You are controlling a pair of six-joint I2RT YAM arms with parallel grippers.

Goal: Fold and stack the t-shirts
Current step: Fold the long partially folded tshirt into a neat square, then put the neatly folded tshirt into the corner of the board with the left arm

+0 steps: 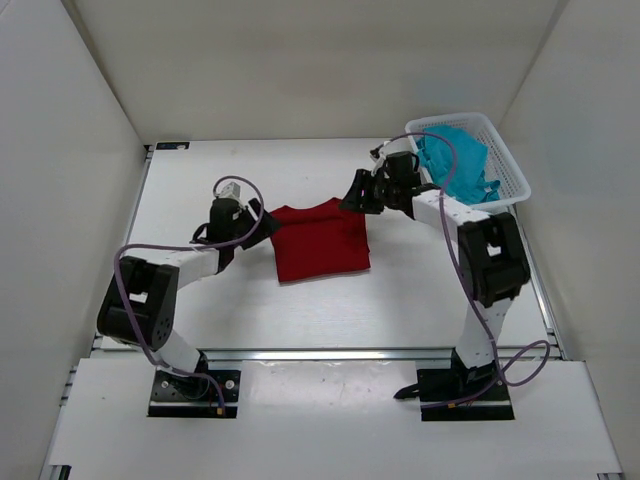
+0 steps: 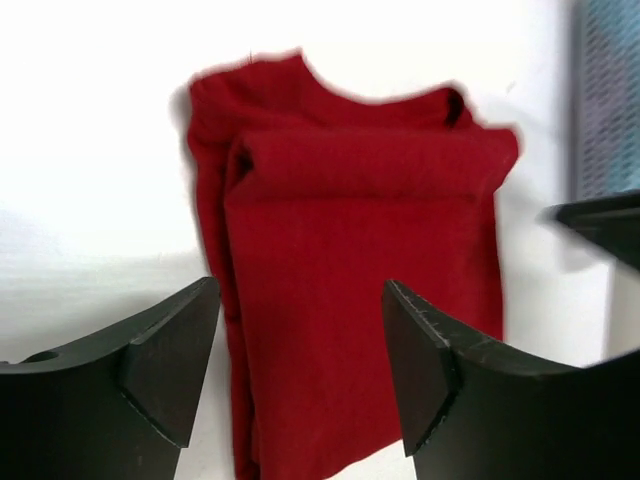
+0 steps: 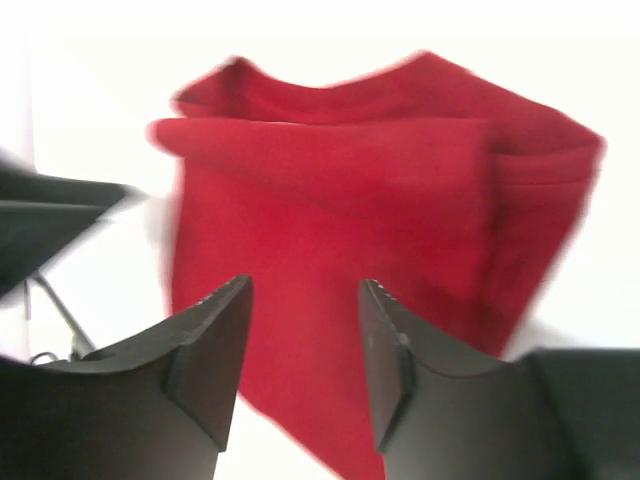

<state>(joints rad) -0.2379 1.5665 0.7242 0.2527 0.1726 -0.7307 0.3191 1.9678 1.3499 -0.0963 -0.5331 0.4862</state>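
A white mesh basket (image 1: pixel 511 158) sits at the far right corner of the table (image 1: pixel 420 290), close against the right wall of the enclosure, with a teal-blue t-shirt (image 1: pixel 455 165) heaped loosely inside it and reaching the near rim. At the middle of the table lies the dark red t-shirt (image 1: pixel 322 240), folded into a rough rectangle with the collar edge toward the far side and the sleeves turned in.

The left gripper (image 1: pixel 255 215) sits just beside the shirt's left edge, its jaws apart and holding nothing; its wrist camera looks across the red cloth (image 2: pixel 360 260) between the spread fingers (image 2: pixel 170 365). The right gripper (image 1: pixel 355 192) is at the shirt's far right corner, jaws likewise parted with no cloth pinched between them. The wrist views are blurred, so whether either fingertip brushes the fabric cannot be told.

White tabletop shows on every side of the red shirt, widest to its left and right. The right arm reaches past the basket's near left side.
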